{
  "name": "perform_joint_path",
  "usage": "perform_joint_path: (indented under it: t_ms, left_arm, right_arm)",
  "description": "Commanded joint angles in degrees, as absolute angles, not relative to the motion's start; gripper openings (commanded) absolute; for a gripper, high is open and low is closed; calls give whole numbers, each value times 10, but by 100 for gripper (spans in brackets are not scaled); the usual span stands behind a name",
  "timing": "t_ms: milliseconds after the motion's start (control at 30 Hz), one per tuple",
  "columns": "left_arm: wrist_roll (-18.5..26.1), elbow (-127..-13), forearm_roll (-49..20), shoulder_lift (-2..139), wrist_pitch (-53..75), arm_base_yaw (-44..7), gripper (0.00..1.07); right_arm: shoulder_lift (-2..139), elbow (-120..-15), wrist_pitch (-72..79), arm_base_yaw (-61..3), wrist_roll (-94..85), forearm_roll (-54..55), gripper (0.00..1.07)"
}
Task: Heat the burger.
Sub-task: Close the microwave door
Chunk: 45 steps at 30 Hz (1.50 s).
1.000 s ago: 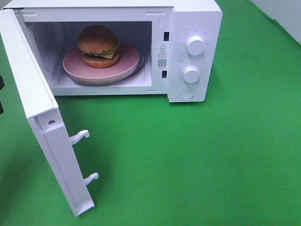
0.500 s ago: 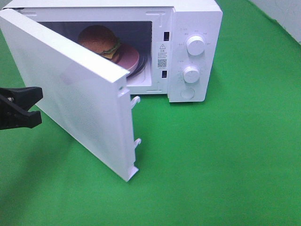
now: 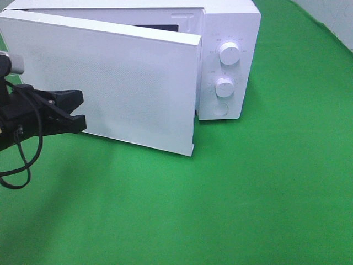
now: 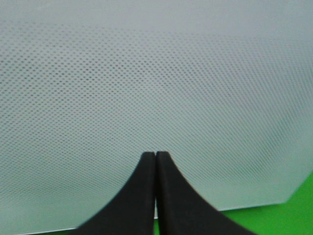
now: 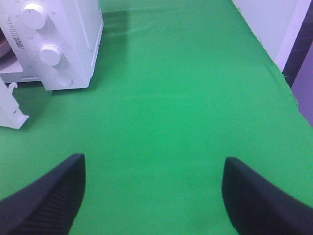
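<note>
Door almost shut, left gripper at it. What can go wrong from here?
The door is ajar at its latch edge. The left gripper, shut, sits nearer the hinge side, so a push there may not latch it.
It may also slide on the smooth panel.
The microwave may shift on the green cloth.

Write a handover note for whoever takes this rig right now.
Grippers: left gripper shut, tips against the outer face of the door; right gripper open and empty over the green cloth.
Things: burger out of view behind the door of the microwave.
Done: door nearly closed, latch edge not yet seated.
Left: push it home, then set the upper knob and lower knob.
</note>
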State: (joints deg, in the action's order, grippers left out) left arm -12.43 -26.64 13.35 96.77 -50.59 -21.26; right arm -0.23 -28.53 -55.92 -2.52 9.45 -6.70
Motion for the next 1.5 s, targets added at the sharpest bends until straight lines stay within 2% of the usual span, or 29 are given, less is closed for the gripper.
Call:
perform_joint_path:
  t_ms: [33,333,767,1500]
  left_arm:
    - [-120,-293,108,983,-501,-237,0]
    - [-119,-385,54,1038,-470,-283,0]
    - [-120,-497,37,1093,-437,-321,0]
    - [-124,-651,35,1173,-401,-324,0]
  right_arm:
    - [-18,-284,-551,-22,100,-69,75]
    - [-18,-284,-551,-22,100,-69,75]
    - [-18,-284,-551,-22,100,-69,75]
    - [-18,-284,-551,-22,100,-69,75]
